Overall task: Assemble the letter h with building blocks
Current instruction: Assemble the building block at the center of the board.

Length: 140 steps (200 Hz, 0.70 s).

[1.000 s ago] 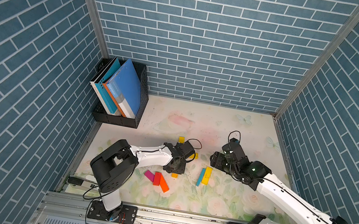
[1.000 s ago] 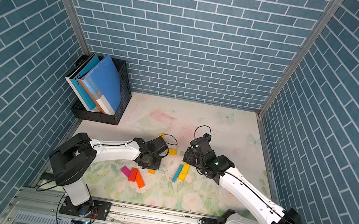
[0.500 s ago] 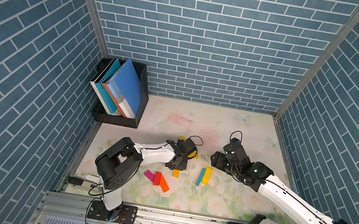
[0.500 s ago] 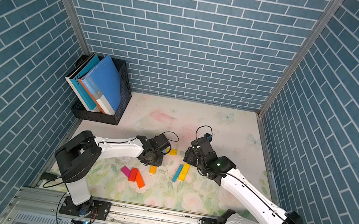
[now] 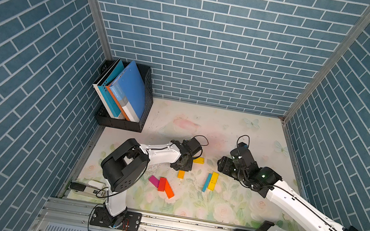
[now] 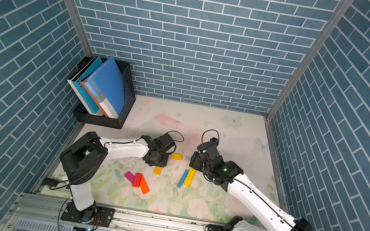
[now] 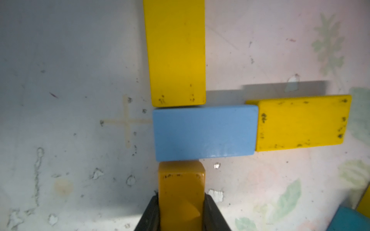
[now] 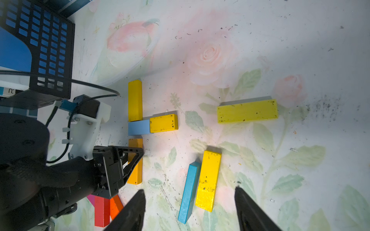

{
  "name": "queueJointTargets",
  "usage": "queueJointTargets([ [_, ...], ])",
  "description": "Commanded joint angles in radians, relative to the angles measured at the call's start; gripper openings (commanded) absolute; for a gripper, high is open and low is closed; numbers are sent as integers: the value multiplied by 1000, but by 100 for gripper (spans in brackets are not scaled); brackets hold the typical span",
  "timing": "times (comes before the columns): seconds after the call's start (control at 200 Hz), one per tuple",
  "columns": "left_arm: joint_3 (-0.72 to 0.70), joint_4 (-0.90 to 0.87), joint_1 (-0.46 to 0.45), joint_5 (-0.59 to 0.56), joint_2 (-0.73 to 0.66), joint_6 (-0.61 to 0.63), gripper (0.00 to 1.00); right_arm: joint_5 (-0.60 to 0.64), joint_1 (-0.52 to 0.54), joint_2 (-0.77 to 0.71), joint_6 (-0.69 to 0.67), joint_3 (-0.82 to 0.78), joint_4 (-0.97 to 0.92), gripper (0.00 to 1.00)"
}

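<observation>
Blue brick-pattern walls (image 5: 205,35), floral tabletop (image 5: 227,128), black mesh rack (image 5: 119,124) holding blue books (image 5: 130,86), metal rail (image 5: 185,228) in front

High top views overlook all; close wrist views share blocks (image 7: 204,133).

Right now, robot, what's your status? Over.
Left gripper shut on amber block, end beside light blue block. Right gripper open, empty. Nothing blocking.
</observation>
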Motion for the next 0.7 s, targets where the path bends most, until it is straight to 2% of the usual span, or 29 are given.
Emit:
queueJointTargets([
  [0.0, 3, -3, 17, -27, 38, 21, 20, 16, 0, -2, 25, -6, -7, 71],
  [0.695, 3, 21, 17, -32, 62, 1, 20, 18, 0, 3, 20, -7, -10, 71],
])
